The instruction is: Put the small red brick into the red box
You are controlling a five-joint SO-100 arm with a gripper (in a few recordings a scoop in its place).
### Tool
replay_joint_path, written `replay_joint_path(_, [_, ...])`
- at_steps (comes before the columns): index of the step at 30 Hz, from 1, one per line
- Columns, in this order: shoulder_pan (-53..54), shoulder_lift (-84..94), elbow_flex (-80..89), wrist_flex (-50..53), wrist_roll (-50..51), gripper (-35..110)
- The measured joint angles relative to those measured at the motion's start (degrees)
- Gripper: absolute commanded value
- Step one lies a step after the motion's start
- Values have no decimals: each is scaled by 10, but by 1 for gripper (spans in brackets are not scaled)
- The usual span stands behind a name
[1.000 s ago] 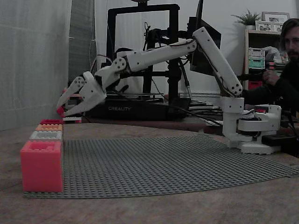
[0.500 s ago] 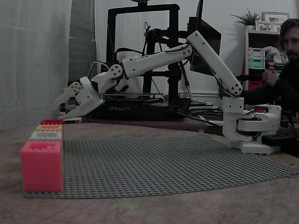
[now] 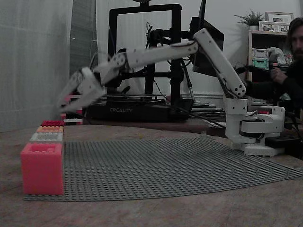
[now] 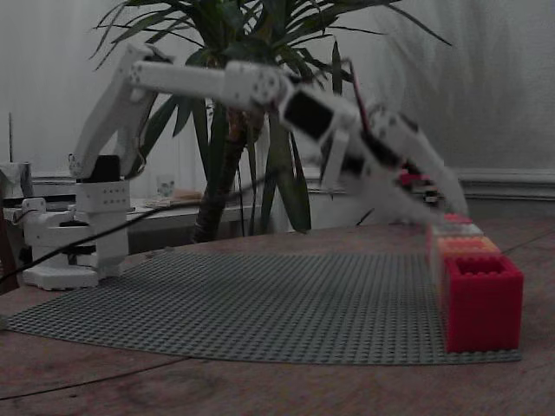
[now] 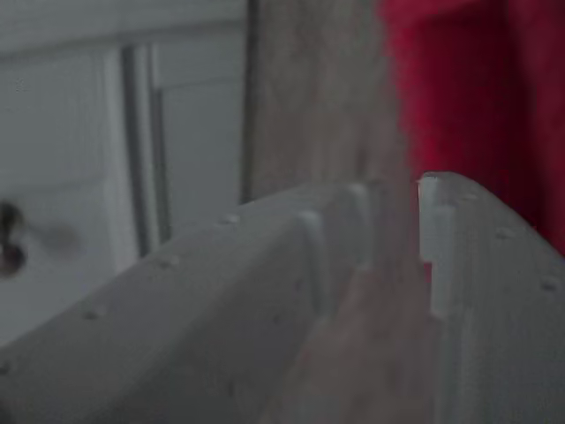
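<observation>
On the desk (image 3: pixel 142 213), a grey studded baseplate (image 3: pixel 180 165). Behind it a black printer frame reading "CREALITY" (image 3: pixel 121 110). White arm (image 3: pixel 161 52) stretched out above the box row. Red box (image 4: pixel 482 301) at the row's end. Fingers (image 3: pixel 66 97) blurred, shut together. Small red brick: cannot tell where.

Four boxes stand in one row along the baseplate's edge: one salmon-pink box (image 3: pixel 41 168), one grey box (image 3: pixel 46 137), one orange box (image 3: pixel 49 128) and one red box (image 3: pixel 52 123). One grey studded baseplate (image 3: pixel 165 163) lies on the table. One white robot arm (image 3: pixel 156 53) carries one gripper (image 3: pixel 64 100). One person (image 3: pixel 292 71) sits behind, and one potted plant (image 4: pixel 251 113) stands at the back.
</observation>
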Motion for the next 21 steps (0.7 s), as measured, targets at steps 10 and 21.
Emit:
replay_joint_path(10, [-91,376,313,115,-13,0])
replay_joint_path(21, [-134,832,795,203,2,0])
